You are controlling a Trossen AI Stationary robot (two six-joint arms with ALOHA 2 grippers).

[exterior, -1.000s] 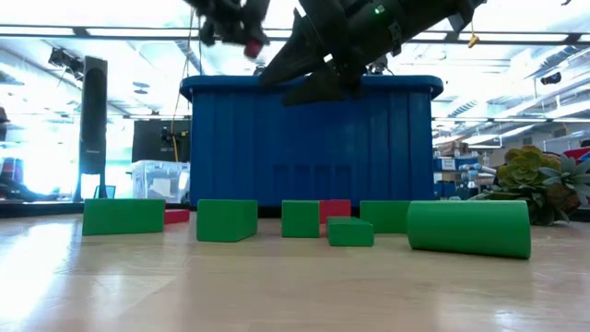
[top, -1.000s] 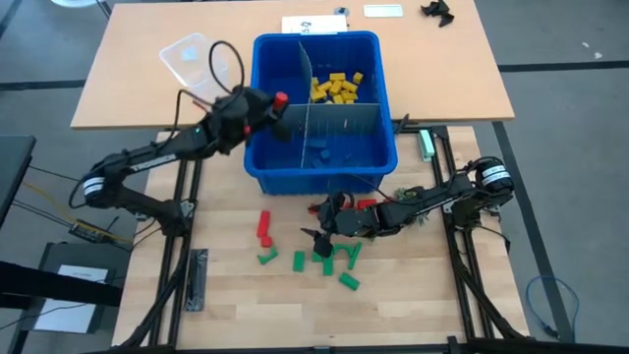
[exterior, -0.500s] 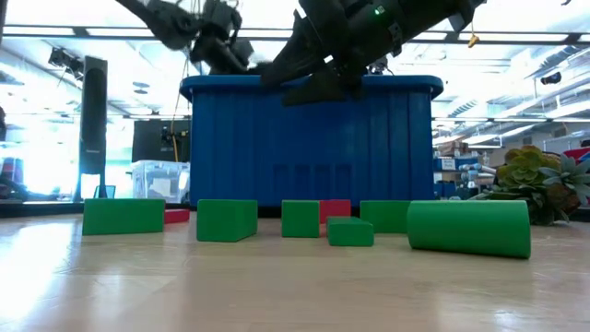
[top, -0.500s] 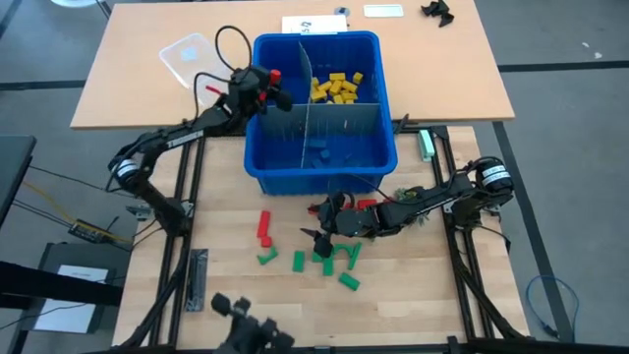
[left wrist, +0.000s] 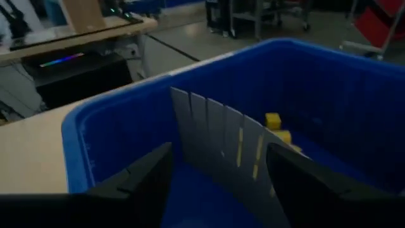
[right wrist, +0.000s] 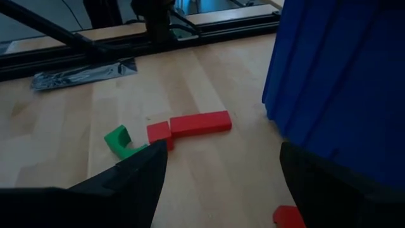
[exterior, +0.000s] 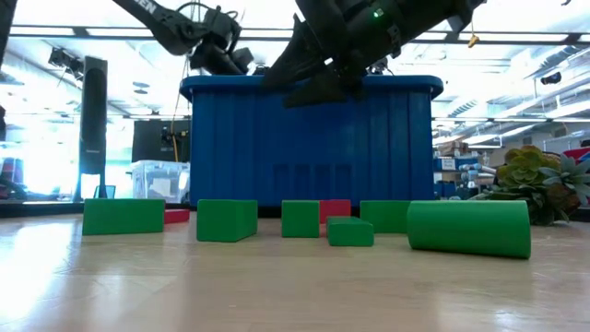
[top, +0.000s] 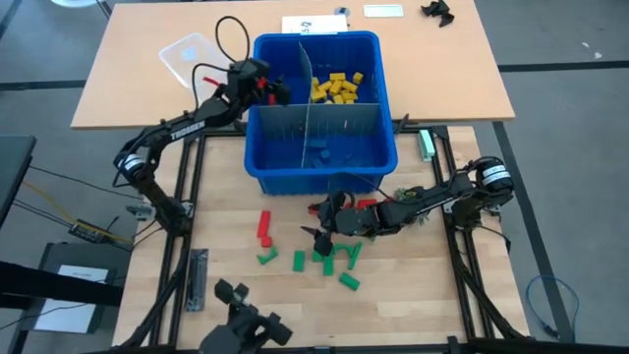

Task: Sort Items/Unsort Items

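The blue bin (top: 319,167) stands mid-table, split by grey dividers (top: 324,123); yellow blocks (top: 336,87) lie in its far right compartment; the left gripper (top: 278,88) hovers over the bin's far left compartment, jaws spread with nothing between them; the right gripper (top: 324,236) hangs low above the green blocks (top: 329,261) in front of the bin, jaws wide and empty; red blocks (top: 263,227) lie just beside those.

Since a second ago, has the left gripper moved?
Yes. The left gripper has moved along the blue bin's left wall toward its far corner.
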